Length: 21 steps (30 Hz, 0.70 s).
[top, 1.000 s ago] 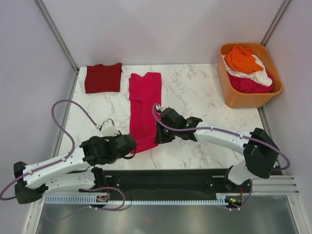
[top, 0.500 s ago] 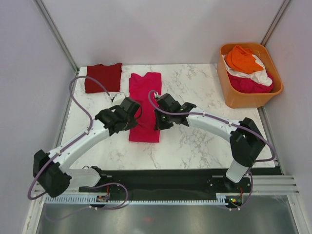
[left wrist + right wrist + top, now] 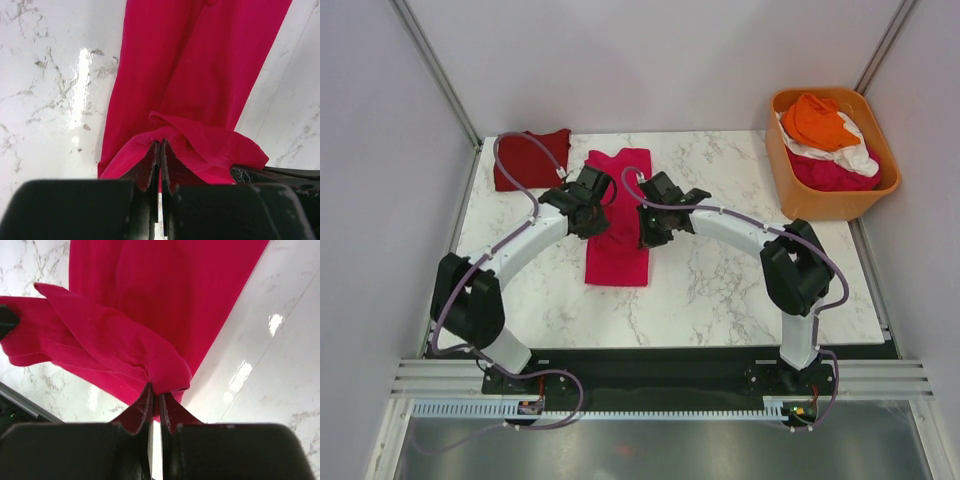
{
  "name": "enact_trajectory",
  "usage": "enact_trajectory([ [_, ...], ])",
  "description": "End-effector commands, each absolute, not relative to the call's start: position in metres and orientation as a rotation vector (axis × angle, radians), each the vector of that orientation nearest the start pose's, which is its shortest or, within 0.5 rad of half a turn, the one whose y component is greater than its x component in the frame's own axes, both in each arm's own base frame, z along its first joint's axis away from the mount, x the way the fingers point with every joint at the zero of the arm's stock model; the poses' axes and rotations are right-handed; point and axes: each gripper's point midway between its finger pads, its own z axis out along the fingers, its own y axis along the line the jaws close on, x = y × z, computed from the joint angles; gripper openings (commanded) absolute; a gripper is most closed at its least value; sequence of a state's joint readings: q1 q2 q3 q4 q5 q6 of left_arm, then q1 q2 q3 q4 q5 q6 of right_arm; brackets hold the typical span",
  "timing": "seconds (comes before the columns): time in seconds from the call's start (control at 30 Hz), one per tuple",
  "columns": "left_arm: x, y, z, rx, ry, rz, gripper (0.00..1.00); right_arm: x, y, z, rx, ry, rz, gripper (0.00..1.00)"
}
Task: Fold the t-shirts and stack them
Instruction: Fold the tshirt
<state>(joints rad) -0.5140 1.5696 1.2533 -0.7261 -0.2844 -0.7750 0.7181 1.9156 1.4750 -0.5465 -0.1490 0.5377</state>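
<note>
Magenta t-shirt (image 3: 617, 255) lies lengthwise mid-desk (image 3: 720, 290). Both arms reach forward, elbows bowed outward, wrists converging over it. Left fingers (image 3: 146, 167) are pinched shut on a raised cloth edge. Right fingers (image 3: 136, 412) likewise grip the opposite side.

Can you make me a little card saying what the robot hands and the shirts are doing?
pink shirt: long strip on the table, held end raised over the rest
left gripper: shut on one edge of the pink shirt
right gripper: shut on the other edge of it
maroon shirt: folded, far left corner
tub: far right, clothes piled inside
</note>
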Motion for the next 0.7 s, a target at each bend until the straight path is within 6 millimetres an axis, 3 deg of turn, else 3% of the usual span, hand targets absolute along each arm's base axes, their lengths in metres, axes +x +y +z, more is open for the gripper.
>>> enact_trajectory([
  [0.0, 0.361, -0.173, 0.133, -0.369, 2.492, -0.163, 0.02, 0.336, 0.347, 0.092, -0.336, 2.642, 0.651, 0.0],
  [0.07, 0.37, -0.168, 0.118, -0.392, 2.52, -0.128, 0.02, 0.346, 0.35, 0.093, -0.332, 2.639, 0.652, 0.04],
  [0.13, 0.382, -0.164, 0.115, -0.42, 2.517, -0.121, 0.02, 0.354, 0.347, 0.082, -0.316, 2.666, 0.615, 0.13],
  [0.23, 0.403, -0.158, 0.102, -0.453, 2.529, -0.115, 0.08, 0.375, 0.345, 0.075, -0.297, 2.661, 0.581, 0.46],
  [0.27, 0.416, -0.159, 0.109, -0.454, 2.508, -0.128, 0.14, 0.387, 0.349, 0.083, -0.293, 2.633, 0.586, 0.61],
  [0.3, 0.423, -0.159, 0.093, -0.446, 2.541, -0.109, 0.2, 0.393, 0.347, 0.075, -0.279, 2.648, 0.563, 0.71],
  [0.33, 0.432, -0.154, 0.093, -0.454, 2.54, -0.113, 0.18, 0.403, 0.341, 0.075, -0.283, 2.646, 0.545, 0.79],
  [0.37, 0.437, -0.151, 0.094, -0.468, 2.544, -0.114, 0.23, 0.419, 0.345, 0.091, -0.282, 2.601, 0.559, 0.9],
  [0.4, 0.445, -0.154, 0.097, -0.473, 2.539, -0.152, 0.54, 0.426, 0.343, 0.087, -0.278, 2.608, 0.548, 0.91],
  [0.43, 0.451, -0.149, 0.102, -0.497, 2.525, -0.163, 0.77, 0.434, 0.336, 0.09, -0.262, 2.606, 0.547, 0.91],
  [0.47, 0.453, -0.147, 0.106, -0.509, 2.519, -0.172, 0.88, 0.44, 0.335, 0.098, -0.266, 2.583, 0.558, 0.92],
  [0.53, 0.455, -0.136, 0.127, -0.561, 2.46, -0.17, 0.99, 0.445, 0.325, 0.113, -0.254, 2.552, 0.544, 0.92],
  [0.57, 0.449, -0.131, 0.127, -0.572, 2.457, -0.149, 1.0, 0.442, 0.318, 0.111, -0.281, 2.55, 0.512, 0.93],
  [0.6, 0.447, -0.125, 0.134, -0.585, 2.431, -0.128, 1.0, 0.439, 0.315, 0.125, -0.294, 2.521, 0.513, 0.93],
  [0.63, 0.443, -0.122, 0.15, -0.578, 2.398, -0.137, 1.0, 0.44, 0.314, 0.129, -0.303, 2.493, 0.512, 0.93],
  [0.67, 0.438, -0.119, 0.148, -0.577, 2.402, -0.123, 1.0, 0.431, 0.306, 0.118, -0.318, 2.518, 0.494, 0.93],
])
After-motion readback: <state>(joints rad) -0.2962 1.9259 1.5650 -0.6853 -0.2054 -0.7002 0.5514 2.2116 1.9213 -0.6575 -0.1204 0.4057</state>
